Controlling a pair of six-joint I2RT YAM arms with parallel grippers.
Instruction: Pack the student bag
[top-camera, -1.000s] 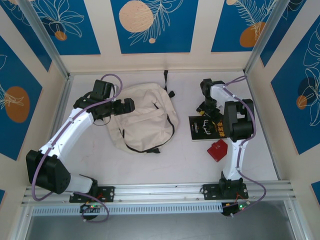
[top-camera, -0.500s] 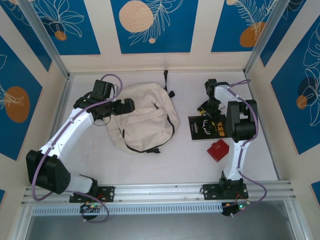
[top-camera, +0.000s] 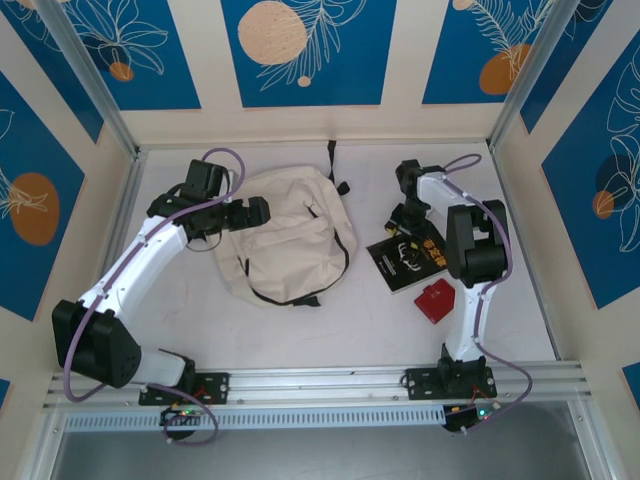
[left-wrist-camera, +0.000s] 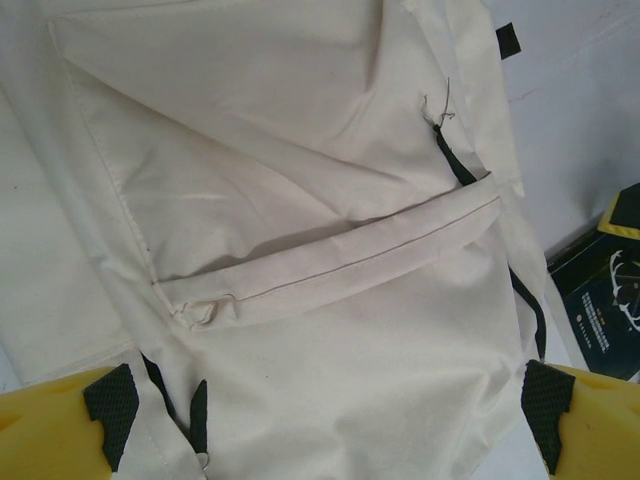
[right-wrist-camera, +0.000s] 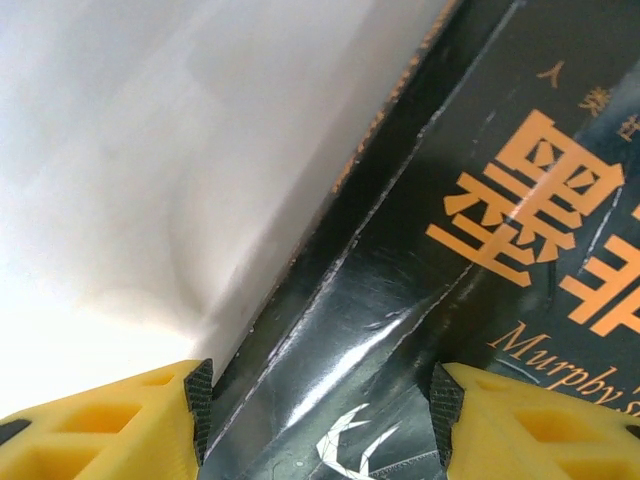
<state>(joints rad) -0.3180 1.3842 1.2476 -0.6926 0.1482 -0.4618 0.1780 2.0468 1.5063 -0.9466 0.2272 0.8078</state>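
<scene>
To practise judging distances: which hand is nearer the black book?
Right. The right hand is at the far edge of the black book; the left hand hovers over the student bag, to its left.

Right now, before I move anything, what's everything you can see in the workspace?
Cream canvas backpack with black straps: one, off-white, lying flat mid-table.
Black book with orange lettering: one, black, right of the backpack, skewed.
Small red box: one, red, by the book's near-right corner.
White table: one, white, under everything.
Left hand: one, yellow fingers, open, over the backpack's left side.
Right hand: one, yellow fingers, open, astride the book's far edge.
</scene>
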